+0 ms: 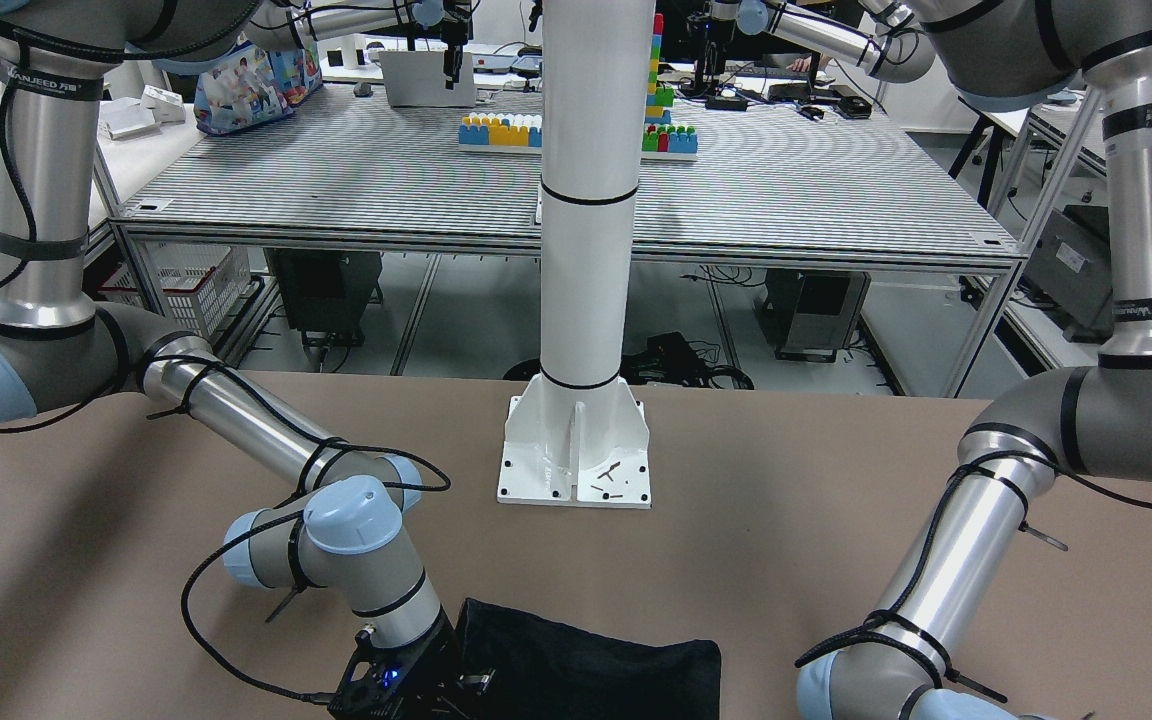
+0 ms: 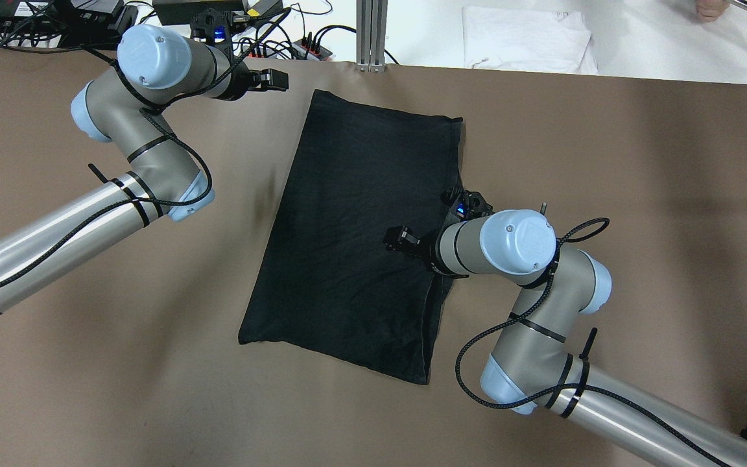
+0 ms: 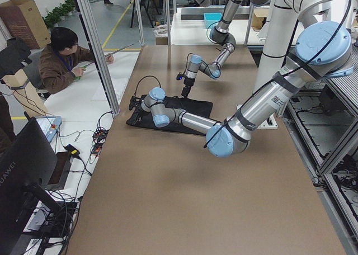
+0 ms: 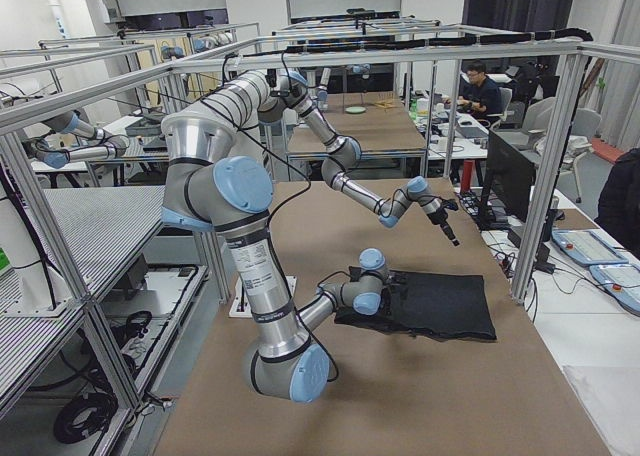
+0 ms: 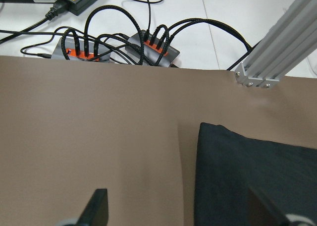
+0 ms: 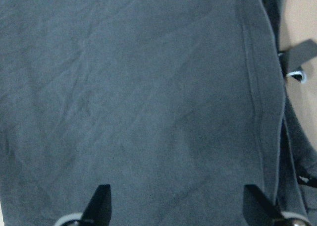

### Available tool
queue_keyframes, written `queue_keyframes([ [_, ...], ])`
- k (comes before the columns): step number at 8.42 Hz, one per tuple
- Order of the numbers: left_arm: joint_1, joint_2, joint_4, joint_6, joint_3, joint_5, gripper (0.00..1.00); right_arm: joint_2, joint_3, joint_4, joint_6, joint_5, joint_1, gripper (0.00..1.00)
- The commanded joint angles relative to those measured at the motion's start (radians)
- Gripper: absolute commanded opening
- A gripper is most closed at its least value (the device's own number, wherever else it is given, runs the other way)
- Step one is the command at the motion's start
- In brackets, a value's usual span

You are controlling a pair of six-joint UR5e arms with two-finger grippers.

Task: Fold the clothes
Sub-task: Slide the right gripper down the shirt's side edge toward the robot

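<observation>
1. Left fingers point(image 5: 98, 206): spread wide, nothing held between them. One tip over the bare brown surface point(image 2: 88, 363), the other over the far left corner of the garment point(image 2: 354, 240). Raised clear of the fabric.
2. Right fingers point(image 6: 100, 201): also wide apart and empty. Poised over the garment, close to its right edge and about midway along its length. Not in contact with the fabric.
3. Garment: plain black, thin and soft, lying flat as a long rectangle in the middle of the surface. Skewed, with the far end shifted right and the near end shifted left. Faint creases across the top. Stitched hem line running along the right side, with a second layer's edge peeking out just beside it.
4. White post point(image 1: 586, 200) with its base plate point(image 1: 576, 470): upright at the robot's edge of the surface, well apart from the garment.
5. Beyond the far edge: two power strips point(image 5: 153, 45) full of black cables, an aluminium upright point(image 5: 275, 52) and a folded white cloth point(image 2: 526, 39) on a white table.
6. Person point(image 3: 61, 62): seated at that white table, on the far side from the robot.
</observation>
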State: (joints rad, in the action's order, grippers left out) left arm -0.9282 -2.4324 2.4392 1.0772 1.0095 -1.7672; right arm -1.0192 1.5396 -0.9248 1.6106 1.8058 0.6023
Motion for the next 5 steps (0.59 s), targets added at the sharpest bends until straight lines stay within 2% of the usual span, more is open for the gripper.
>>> queue_keyframes([
  [1,-0.004,-0.001,0.000,0.000,0.000,0.000,1.00,-0.002,-0.003,0.004,0.043,-0.002,-0.042,0.94],
  [5,-0.004,-0.001,0.000,0.001,0.000,0.002,1.00,-0.079,0.002,0.003,0.045,-0.014,-0.047,0.94],
])
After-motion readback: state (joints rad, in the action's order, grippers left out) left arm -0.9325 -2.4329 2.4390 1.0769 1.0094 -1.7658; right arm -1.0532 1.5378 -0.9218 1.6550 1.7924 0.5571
